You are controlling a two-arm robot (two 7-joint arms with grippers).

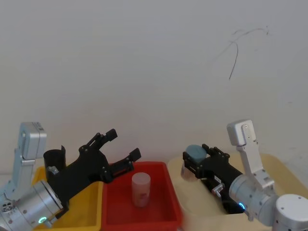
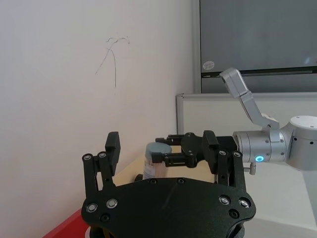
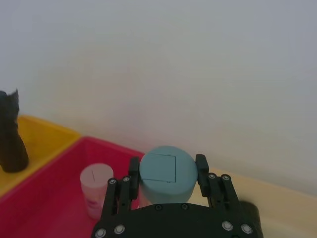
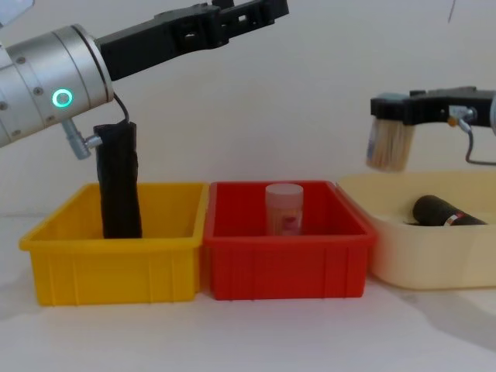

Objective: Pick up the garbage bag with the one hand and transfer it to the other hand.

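Note:
The garbage bag [image 4: 443, 211], a black roll with a red-and-white band, lies on its side in the cream tub [image 4: 418, 260] at the right. Above that tub's left end hangs my right gripper [image 4: 391, 108], shut on a beige jar [image 4: 389, 144] with a blue-grey lid [image 3: 167, 171]. In the head view the right gripper [image 1: 195, 161] points to the left. My left gripper [image 1: 123, 144] is open with nothing between its fingers. It is raised high over the yellow and red bins, reaching rightward in the chest view [image 4: 260, 9].
A plain black roll [image 4: 118, 182] stands upright in the yellow bin [image 4: 116, 260] at the left, below my left arm. The red bin [image 4: 287, 263] in the middle holds a translucent pink-labelled cup [image 4: 284, 208]. A white wall rises close behind the bins.

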